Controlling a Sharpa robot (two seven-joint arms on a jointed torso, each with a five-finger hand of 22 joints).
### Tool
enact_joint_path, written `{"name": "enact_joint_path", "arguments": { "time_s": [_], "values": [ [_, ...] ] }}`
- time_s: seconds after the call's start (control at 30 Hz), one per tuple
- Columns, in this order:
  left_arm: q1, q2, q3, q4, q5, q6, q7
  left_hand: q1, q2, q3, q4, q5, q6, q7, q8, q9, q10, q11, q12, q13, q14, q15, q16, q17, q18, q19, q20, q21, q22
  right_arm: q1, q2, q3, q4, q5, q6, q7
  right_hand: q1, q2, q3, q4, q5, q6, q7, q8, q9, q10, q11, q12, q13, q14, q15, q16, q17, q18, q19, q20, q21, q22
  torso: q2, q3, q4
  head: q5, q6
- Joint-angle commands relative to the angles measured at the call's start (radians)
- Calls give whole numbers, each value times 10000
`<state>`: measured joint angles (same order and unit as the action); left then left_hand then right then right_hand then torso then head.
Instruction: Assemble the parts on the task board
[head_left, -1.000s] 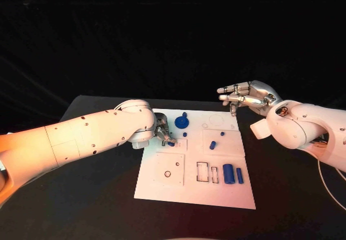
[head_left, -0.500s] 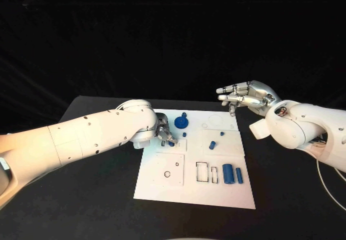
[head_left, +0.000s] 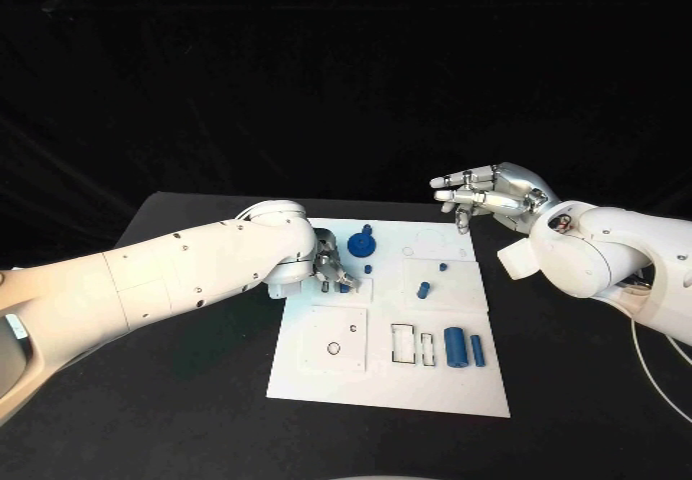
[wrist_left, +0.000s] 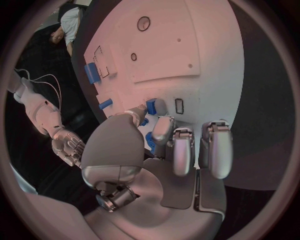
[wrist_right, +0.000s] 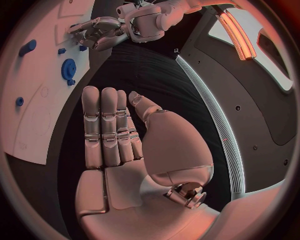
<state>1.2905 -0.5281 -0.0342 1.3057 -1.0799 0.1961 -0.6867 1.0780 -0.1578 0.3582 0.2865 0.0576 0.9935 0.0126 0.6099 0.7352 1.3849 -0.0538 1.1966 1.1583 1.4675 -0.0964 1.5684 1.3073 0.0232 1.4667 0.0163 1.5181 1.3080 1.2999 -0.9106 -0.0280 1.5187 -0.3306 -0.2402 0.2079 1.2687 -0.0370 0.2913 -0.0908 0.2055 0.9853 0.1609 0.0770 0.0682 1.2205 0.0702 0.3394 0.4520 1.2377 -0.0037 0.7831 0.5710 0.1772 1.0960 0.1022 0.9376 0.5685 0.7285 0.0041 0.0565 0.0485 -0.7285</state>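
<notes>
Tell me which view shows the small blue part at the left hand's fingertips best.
The left wrist view: the small blue part sits pinched between the left hand's thumb and a finger, just above the task board. The head view has it mostly hidden under the hand. The right wrist view shows that hand far off, with the part unclear.

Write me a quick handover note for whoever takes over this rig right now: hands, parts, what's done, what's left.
Left hand: fingertips pointing down above the white task board, pinching a small blue block beside a rectangular slot.
Right hand: open, holds nothing, raised over the board's far right corner.
Parts: blue gear-shaped piece at the far edge; small blue peg mid-board; large blue cylinder and thin blue bar lying at the right, next to two rectangular slots.
Done: cannot tell which pieces are seated.
Left: seat the block, then place the loose pieces.
</notes>
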Motion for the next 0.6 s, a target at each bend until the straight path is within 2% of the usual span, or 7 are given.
{"name": "enact_joint_path", "arguments": {
  "time_s": [0.03, 0.43, 0.6],
  "values": [
    [-8, 37, -5, -74, 77, 256, -68, -27, 129, -226, 20, -30, 55, 29, -50, 24, 16, 33, 27, -6, 1033, -75, 24, 2635, -47, 677, -79, 61, 1948, -7, -3, -2, 46, 85, 257, -22, -139, -5, -19, 77, 65, -58, 5, 31, 0, -68, -5, 39, -22, -79, 27, 29, -17, 52, -101, 0, -85, -48, -3, -8, 19, -8, 3],
    [-6, -83, 28, -52, 77, 94, -46, -259, 240, -1265, 42, -34, 119, -3, -116, 111, 25, 10, 19, -38, 1033, -95, 24, 2635, -53, 691, -95, 70, 1976, -8, -35, -9, 81, 4, 290, -23, -221, -17, -43, 136, 70, -98, 16, 28, 0, -120, 12, 27, -50, -141, 47, 16, -56, 57, -175, 19, -126, -83, 3, -22, 9, 31, 12],
    [15, -253, 110, 132, 78, -21, -27, -403, 229, -1944, 47, -36, 148, -21, -141, 160, 37, -8, 26, -43, 1033, -111, 24, 2635, -55, 697, -111, 73, 1987, -8, -46, -13, 63, -28, 295, -22, -243, -21, -53, 153, 68, -109, 20, 28, 0, -135, 18, 24, -59, -160, 54, 11, -69, 57, -193, 25, -133, -84, 5, -15, 7, 20, 17]
  ]
}}
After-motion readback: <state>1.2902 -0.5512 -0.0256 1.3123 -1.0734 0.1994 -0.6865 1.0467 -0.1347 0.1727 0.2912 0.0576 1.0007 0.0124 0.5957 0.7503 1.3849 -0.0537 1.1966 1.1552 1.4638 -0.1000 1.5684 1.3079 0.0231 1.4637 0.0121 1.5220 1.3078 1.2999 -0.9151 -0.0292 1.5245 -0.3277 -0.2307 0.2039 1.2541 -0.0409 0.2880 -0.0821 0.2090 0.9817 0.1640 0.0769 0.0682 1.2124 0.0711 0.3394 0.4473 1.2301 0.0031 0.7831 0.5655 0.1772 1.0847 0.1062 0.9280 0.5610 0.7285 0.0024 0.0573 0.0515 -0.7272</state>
